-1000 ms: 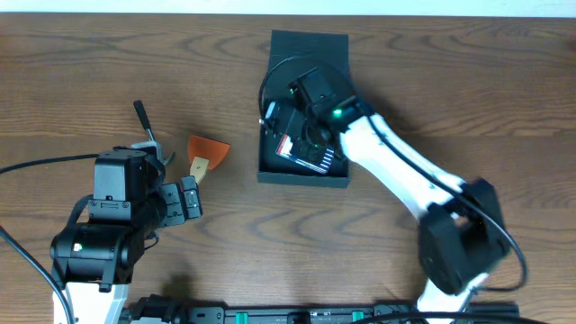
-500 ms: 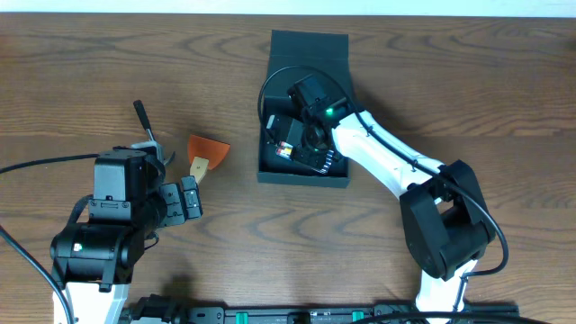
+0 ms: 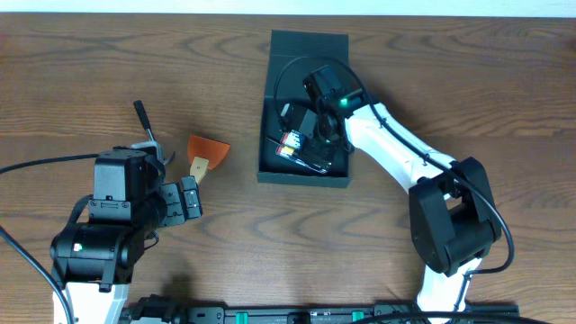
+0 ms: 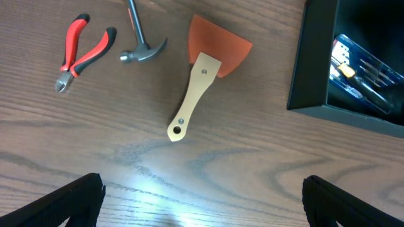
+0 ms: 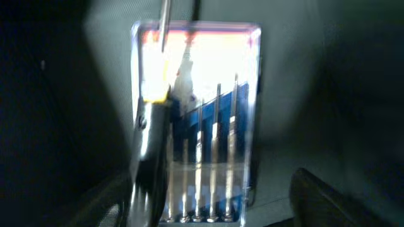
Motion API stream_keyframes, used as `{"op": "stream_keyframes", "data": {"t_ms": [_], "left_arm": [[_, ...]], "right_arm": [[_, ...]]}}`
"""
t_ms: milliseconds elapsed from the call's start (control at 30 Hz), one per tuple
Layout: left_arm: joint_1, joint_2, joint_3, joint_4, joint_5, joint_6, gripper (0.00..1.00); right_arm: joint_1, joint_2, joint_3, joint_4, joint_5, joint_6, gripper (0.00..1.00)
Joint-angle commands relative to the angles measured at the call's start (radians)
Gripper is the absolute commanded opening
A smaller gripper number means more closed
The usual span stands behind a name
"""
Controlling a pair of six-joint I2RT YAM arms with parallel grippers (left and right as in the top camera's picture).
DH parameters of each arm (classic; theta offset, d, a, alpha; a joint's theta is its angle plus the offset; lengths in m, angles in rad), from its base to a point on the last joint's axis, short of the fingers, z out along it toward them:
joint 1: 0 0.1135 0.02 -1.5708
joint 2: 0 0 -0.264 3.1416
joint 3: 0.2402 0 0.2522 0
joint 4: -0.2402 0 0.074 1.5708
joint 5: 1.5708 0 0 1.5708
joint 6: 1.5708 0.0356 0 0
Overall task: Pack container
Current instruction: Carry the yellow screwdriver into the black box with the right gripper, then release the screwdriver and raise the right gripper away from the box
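Above the container [image 3: 302, 176], lying open far-centre on the tabletop [image 3: 450, 90], the right pincer [image 5: 211, 205] seemingly hung spread over a blurred screwdriver case [image 5: 196, 94]; the left pincer [image 4: 202, 202] stood spread.

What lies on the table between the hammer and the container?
An orange-bladed scraper with a wooden handle lies between the hammer and the container, touching neither. The left wrist view shows this most clearly.

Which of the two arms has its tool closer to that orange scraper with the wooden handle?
Left. The left tool is right by the handle end of the scraper, while the right tool is farther off, over the dark green container.
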Motion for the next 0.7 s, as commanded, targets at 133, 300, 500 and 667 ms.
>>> {"op": "stream_keyframes", "data": {"t_ms": [133,300,500,667], "left_arm": [[0.006,-0.002,0.02,-0.002,-0.011,0.027,0.99],[0.006,0.018,0.087,-0.029,0.029,0.076,0.99],[0.006,0.221,0.367,-0.282,0.035,0.278,0.98],[0.006,0.391,0.44,-0.343,0.0,0.35,0.99]], "right_arm": [[-0.029,-0.156,0.303,-0.088,-0.01,0.097,0.99],[-0.139,-0.241,0.481,-0.202,0.149,0.317,0.99],[-0.419,-0.35,0.517,-0.353,0.246,0.661,0.99],[-0.653,-0.359,0.512,-0.444,0.168,0.755,0.99]]}}
